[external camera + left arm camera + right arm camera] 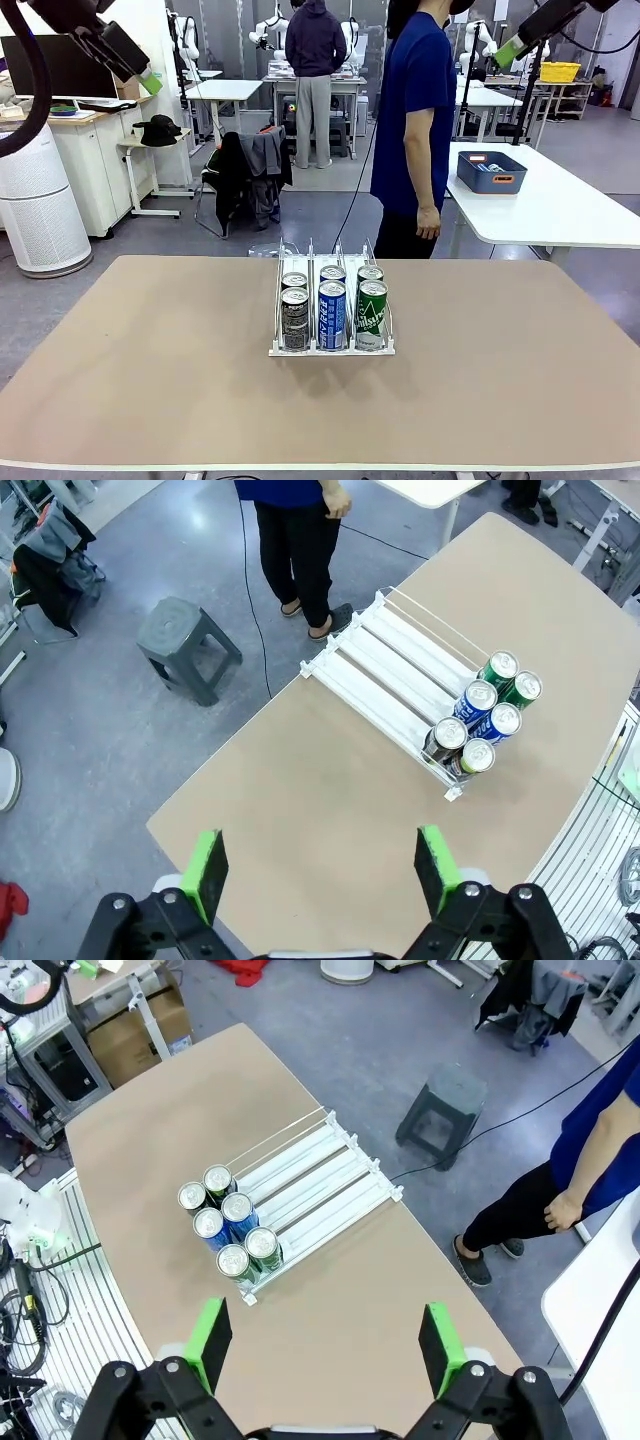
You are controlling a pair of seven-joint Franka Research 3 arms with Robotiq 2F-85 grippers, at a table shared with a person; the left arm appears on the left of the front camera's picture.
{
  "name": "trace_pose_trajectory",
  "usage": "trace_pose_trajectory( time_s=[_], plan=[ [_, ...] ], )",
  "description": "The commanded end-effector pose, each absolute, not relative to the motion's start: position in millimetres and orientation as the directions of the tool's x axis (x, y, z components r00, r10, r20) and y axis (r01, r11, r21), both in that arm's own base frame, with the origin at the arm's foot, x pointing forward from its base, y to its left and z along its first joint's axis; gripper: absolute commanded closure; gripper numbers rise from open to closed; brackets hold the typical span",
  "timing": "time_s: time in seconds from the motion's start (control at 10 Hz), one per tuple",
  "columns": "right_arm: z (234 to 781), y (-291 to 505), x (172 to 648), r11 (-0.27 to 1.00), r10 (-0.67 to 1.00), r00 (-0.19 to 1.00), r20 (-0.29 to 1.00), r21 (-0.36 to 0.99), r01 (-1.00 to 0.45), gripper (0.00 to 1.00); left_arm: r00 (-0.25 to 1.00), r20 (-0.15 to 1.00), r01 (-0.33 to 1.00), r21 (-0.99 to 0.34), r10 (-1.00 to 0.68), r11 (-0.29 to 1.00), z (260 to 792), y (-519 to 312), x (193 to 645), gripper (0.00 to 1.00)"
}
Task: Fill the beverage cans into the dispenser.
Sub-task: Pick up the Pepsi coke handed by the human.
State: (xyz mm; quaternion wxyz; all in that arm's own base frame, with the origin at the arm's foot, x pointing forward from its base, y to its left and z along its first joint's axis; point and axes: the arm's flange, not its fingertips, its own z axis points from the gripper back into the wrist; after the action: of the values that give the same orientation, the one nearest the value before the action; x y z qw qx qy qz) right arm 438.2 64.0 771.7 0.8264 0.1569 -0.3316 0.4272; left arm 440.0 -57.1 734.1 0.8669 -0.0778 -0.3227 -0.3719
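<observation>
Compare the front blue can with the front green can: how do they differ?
The front blue can is blue with white print; the front green can is green with white lettering. The front blue can stands in the middle lane of the dispenser; the front green can in the lane on the robot's right. Both stand upright with silver tops.

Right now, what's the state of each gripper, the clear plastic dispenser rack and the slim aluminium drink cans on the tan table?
Left gripper: open, empty, raised high above the table.
Right gripper: open, empty, raised high.
Clear plastic three-lane dispenser: two cans per lane at the robot's end, far end bare.
Dark grey-black cans: upright, left lane.
Blue cans with white print: upright, middle lane.
Green cans: upright, right lane.
</observation>
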Motion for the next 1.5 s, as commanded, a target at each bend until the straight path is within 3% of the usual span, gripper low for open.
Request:
trace_pose_trajectory(
  time_s=[0.0,0.2,1.0,1.4],
  plan=[
    [783,62,435,0.612,0.606,0.447,0.658,-0.027,-0.79,0.0,0.514,0.616,0.681,0.131,-0.597,0.721,745,-60,427,0.0],
    [791,59,438,0.623,0.594,0.454,0.664,-0.023,-0.782,0.0,0.521,0.656,0.627,0.14,-0.546,0.766,756,-64,417,0.0],
    [795,54,434,0.575,0.618,0.428,0.66,-0.007,-0.818,0.0,0.512,0.668,0.665,0.09,-0.54,0.742,762,-67,421,0.0],
    [813,47,420,0.576,0.618,0.432,0.657,-0.004,-0.818,0.0,0.431,0.682,0.78,0.047,-0.591,0.623,786,-85,409,0.0]
  ],
)
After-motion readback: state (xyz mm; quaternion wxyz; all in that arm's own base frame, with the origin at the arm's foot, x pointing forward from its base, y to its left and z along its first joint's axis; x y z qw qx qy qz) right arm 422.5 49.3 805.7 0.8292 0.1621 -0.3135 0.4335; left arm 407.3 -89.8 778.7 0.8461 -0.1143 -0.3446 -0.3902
